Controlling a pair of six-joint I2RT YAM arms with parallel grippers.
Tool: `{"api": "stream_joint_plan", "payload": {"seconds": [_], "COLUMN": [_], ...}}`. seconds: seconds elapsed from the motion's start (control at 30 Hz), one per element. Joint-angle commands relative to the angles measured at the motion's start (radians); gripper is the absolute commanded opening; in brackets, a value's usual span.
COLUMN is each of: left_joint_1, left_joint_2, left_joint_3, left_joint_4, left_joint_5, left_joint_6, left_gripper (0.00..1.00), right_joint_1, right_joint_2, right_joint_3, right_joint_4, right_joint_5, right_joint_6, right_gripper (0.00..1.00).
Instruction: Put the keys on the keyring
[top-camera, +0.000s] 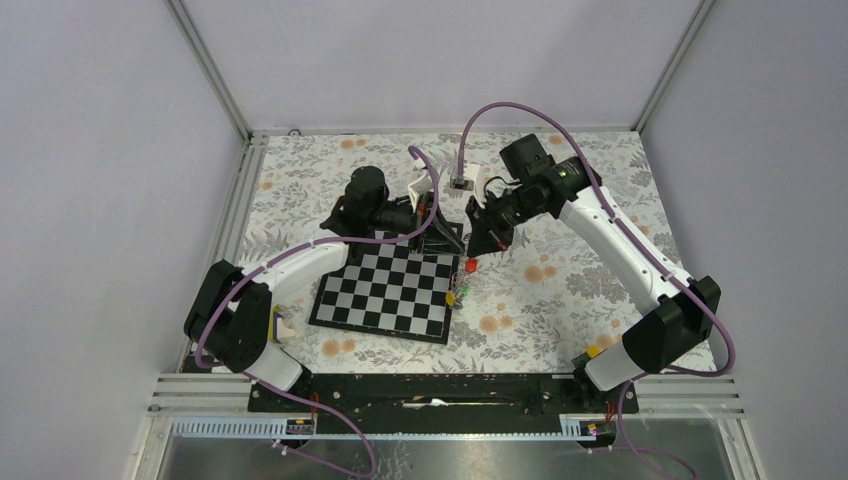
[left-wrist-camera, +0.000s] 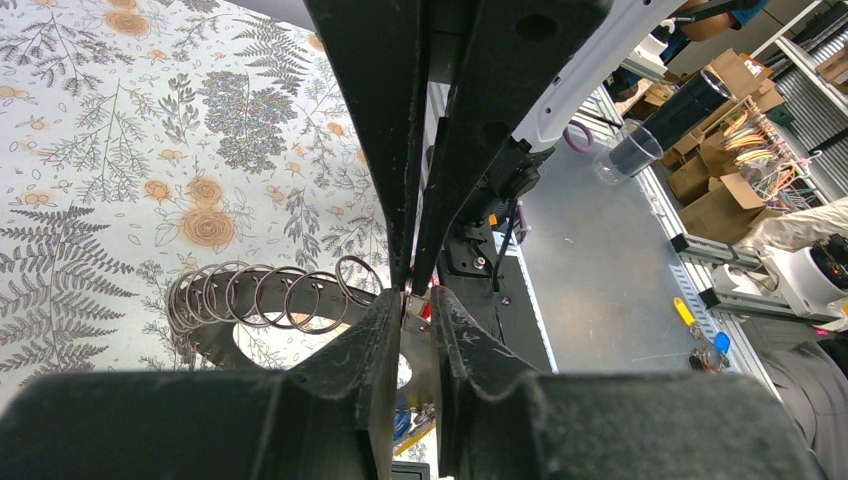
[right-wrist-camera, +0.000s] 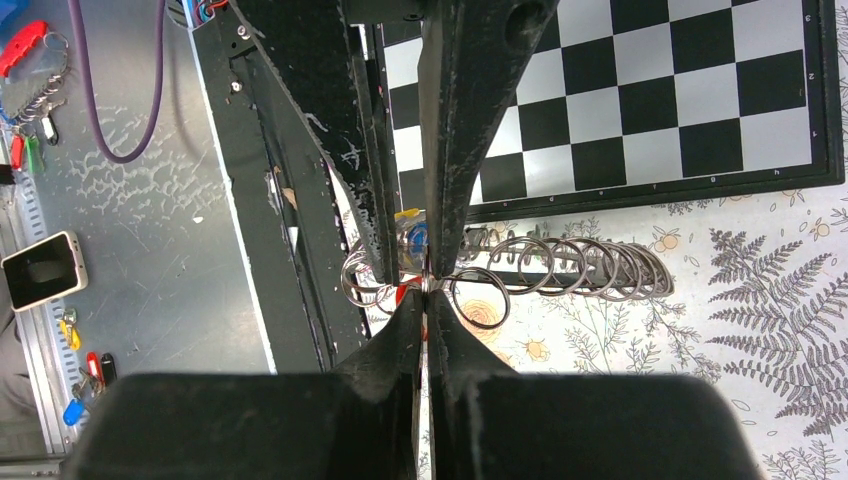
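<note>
Pale-walled booth; desk (top-camera: 560, 300) under a floral cloth, black-and-silver chessboard (top-camera: 390, 290) left of centre.

Item: keyring (right-wrist-camera: 570, 265), a long grey coil of wire loops, reaching right from the fingertips, seen over the cloth beside the board's edge.

Item: keys (top-camera: 470, 266), tiny, metal, with oblong red, yellow and green plastic tags, dangling beneath the meeting arms by the board's far right corner.

Right end effector (right-wrist-camera: 427, 295): clamped tight, tips meeting at an end loop, apparently nipping the wire.

Left end effector (left-wrist-camera: 417, 308): closed to a slit on a small metal sliver, probably a key; too small to swear to.

Handling note, as I judge it: the right arm should hold the loop dead steady while the left feeds the key's eye onto the wire end in small moves, without tugging the coil.

Views: overhead shows the arms meeting and the hanging tags, the wire only faintly. Both wrist views show the slit. Right wrist alone sets coil against board; both wrist views show blue and yellow tags (right-wrist-camera: 410, 232).
</note>
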Motion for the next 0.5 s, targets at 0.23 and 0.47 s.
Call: {"api": "stream_joint_plan", "payload": {"seconds": [0.23, 0.47], "left_joint_1": [0.001, 0.002], "left_joint_2": [-0.02, -0.05], "left_joint_3": [0.007, 0.024], "left_joint_4": [0.042, -0.002], "left_joint_5": [0.024, 0.022], "left_joint_6": [-0.007, 0.016], "left_gripper": [0.0, 0.0], "right_joint_1": [-0.01, -0.011], "right_joint_2": [-0.042, -0.052], "right_joint_3": [0.003, 0.0], "right_joint_4": [0.037, 0.05], "right_joint_5": [-0.055, -0.05], "right_joint_6": [0.025, 0.037], "right_gripper": [0.0, 0.12]}}
